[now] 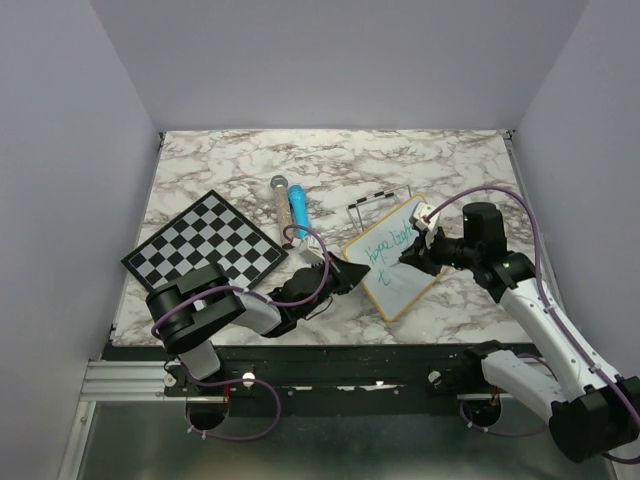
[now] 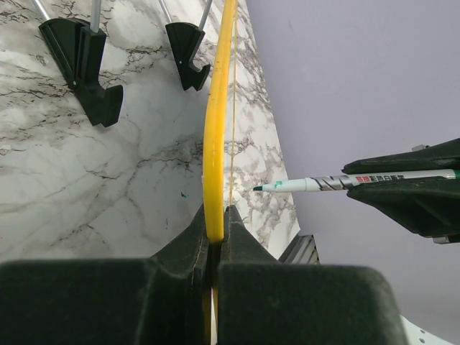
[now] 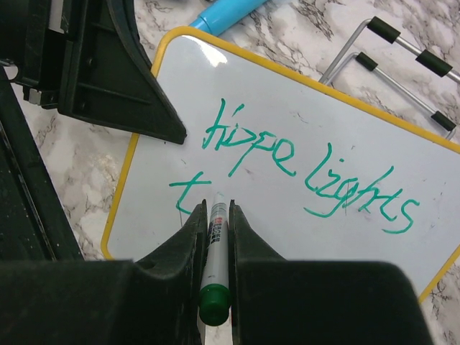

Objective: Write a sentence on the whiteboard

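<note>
- Top external view: the whiteboard [image 1: 398,268] is held above the marble table [image 1: 470,165] in front of the right arm, turned at an angle, with the chessboard [image 1: 205,245] well apart to its left.
- The left gripper [image 1: 338,277] has its fingers pressed together on the board's near left edge. In the left wrist view that yellow rim runs straight up out of the pinch, so it is steadying the board.
- The right gripper [image 3: 215,214] pinches a green marker [image 3: 214,248] between its fingers, nib pointing at the board face.
- The sentence [image 3: 309,169] reads "Hope lights" across the first line. Below it, a lone "t" [image 3: 185,194] starts the second line.
- The nib sits just right of that "t". In the left wrist view it looks a hair off the surface rather than touching.
- My read is that the writing is a bit past halfway, and the step in hand is the second line, one letter in.
- Next, I'd say, the nib must go down just beside the "t" and form the following letter with light, even pressure. The left grip has to keep the board from moving under the stroke.
- A blue microphone [image 1: 298,210] and a wire stand [image 3: 402,50] lie beyond the board, out of the way.
</note>
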### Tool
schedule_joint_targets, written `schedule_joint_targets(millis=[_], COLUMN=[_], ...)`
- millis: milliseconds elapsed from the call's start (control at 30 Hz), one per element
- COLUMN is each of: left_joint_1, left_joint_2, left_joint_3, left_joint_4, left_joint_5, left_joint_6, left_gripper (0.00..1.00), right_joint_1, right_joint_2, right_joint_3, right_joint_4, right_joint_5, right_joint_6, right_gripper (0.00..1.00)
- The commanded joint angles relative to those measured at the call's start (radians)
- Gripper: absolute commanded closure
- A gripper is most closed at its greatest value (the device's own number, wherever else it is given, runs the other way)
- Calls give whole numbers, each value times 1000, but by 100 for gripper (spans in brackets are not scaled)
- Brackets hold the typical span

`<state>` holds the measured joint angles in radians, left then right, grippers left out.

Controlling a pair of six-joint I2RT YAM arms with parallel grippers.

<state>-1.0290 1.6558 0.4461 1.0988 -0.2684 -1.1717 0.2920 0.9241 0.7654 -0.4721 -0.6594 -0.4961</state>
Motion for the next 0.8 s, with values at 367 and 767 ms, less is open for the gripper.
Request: schedule_joint_targets(millis=[367,767], left_joint_1=[-5,-5], left_joint_2=[9,2], left_joint_3=[-3,0], left_joint_4=[85,84], left_joint_5=[-8,-5], left_joint_6=[1,6], left_gripper=[100,100], right_joint_1=[-10,-11], right_joint_2=[24,84], right_joint_3=[9,25], right_joint_4=[-14,15], right_joint_5=[-32,-40], right_joint_6=[-13,-9], right_gripper=[100,99])
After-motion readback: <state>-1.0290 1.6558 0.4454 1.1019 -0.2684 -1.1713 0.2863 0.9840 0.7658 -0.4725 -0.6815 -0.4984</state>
